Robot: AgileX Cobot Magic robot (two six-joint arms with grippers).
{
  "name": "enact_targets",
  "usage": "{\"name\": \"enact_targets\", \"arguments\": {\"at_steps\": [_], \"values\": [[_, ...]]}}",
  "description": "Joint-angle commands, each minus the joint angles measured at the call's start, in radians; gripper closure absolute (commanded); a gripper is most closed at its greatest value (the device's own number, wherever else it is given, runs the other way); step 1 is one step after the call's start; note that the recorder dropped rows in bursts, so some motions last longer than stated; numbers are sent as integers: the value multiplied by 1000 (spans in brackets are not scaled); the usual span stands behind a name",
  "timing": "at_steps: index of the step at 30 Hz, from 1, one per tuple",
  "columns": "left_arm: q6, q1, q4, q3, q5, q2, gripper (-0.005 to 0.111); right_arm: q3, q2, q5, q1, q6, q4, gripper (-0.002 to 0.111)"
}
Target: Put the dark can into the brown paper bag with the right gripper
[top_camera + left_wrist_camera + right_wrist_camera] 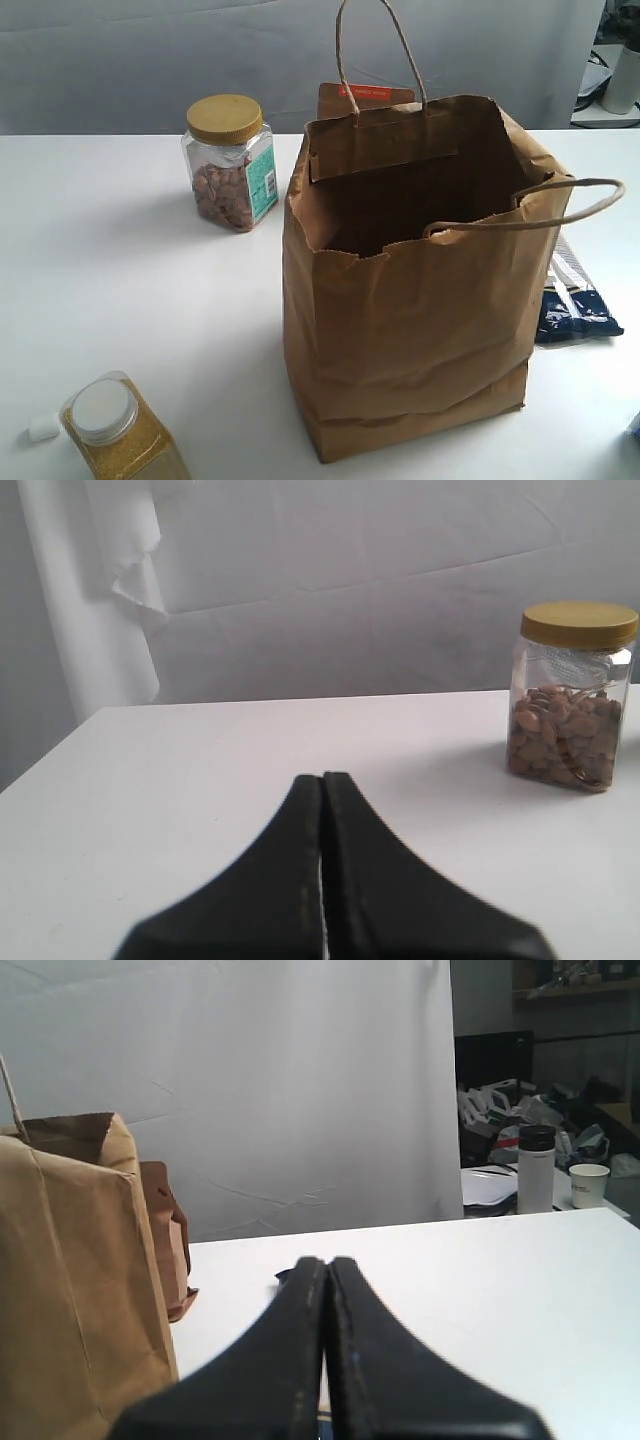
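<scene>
Exterior: brown paper bag (400, 330) upright, mouth open, on white table (120, 280); dark can's place: cannot tell, bag's inside shadowed. Left wrist: left gripper (322, 780) pressed together, empty, nut jar (570, 705) ahead. Right wrist: right gripper (326, 1260) likewise together, empty, bag alongside

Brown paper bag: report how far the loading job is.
Done: unclear; the brown paper bag stands open, floor hidden, no dark can visible anywhere. In hand: nothing; the right end effector is shut and empty beside it. Left: finding the can.
</scene>
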Motion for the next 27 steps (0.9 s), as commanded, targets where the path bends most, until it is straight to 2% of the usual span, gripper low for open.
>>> {"name": "enact_targets", "arguments": {"at_steps": [1,27], "values": [[-4,-6,4,4,-6,-3,107,4,-6,28,0,-10,7,108],[-4,-6,4,4,-6,-3,107,4,-6,61,0,-10,-23,108]]}}
